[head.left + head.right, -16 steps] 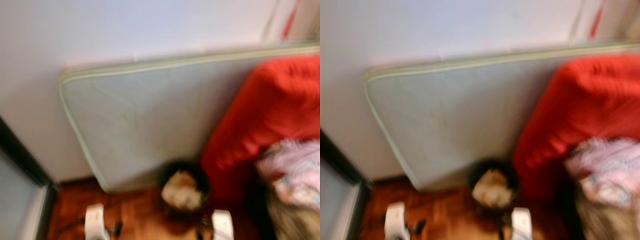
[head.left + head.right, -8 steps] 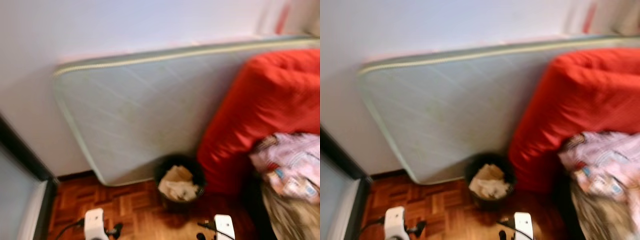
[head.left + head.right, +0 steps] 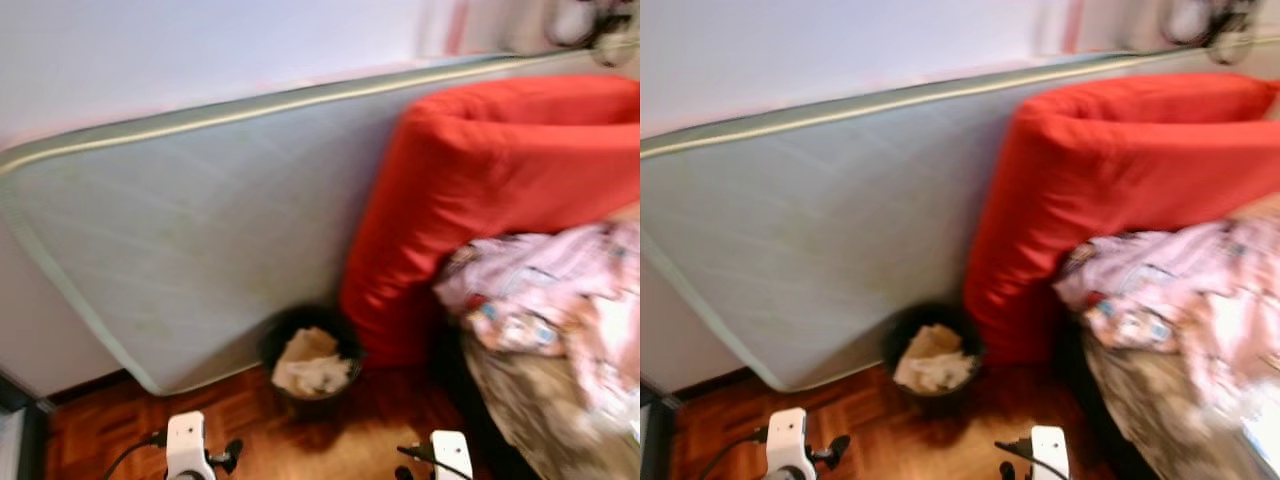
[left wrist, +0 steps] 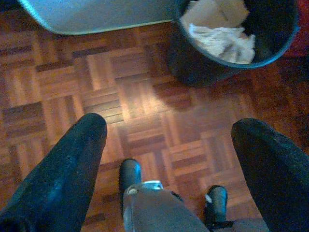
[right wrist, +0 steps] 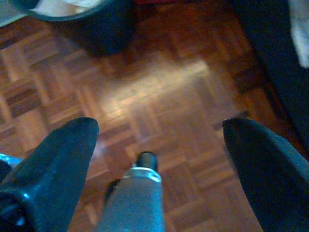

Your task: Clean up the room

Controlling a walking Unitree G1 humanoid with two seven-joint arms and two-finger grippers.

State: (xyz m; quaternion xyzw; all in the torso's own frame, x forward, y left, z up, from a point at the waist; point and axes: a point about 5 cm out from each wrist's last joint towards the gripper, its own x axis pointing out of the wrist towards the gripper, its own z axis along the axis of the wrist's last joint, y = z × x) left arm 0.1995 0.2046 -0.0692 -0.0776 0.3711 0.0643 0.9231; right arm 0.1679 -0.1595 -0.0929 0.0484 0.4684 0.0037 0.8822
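black bin (image 3: 308,352) full of crumpled paper (image 3: 306,363) sits on parquet floor (image 4: 145,111), touching the pale mattress (image 3: 200,240) leaning on the wall, just beside the red cushion (image 3: 480,190). pink clothes (image 3: 550,290) heaped to its right. left gripper (image 4: 169,159) and right gripper (image 5: 154,145) both hang spread wide, holding nothing.

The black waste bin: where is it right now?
The waste bin stands on the parquet floor ahead, against the leaning mattress, with the red cushion on its right.
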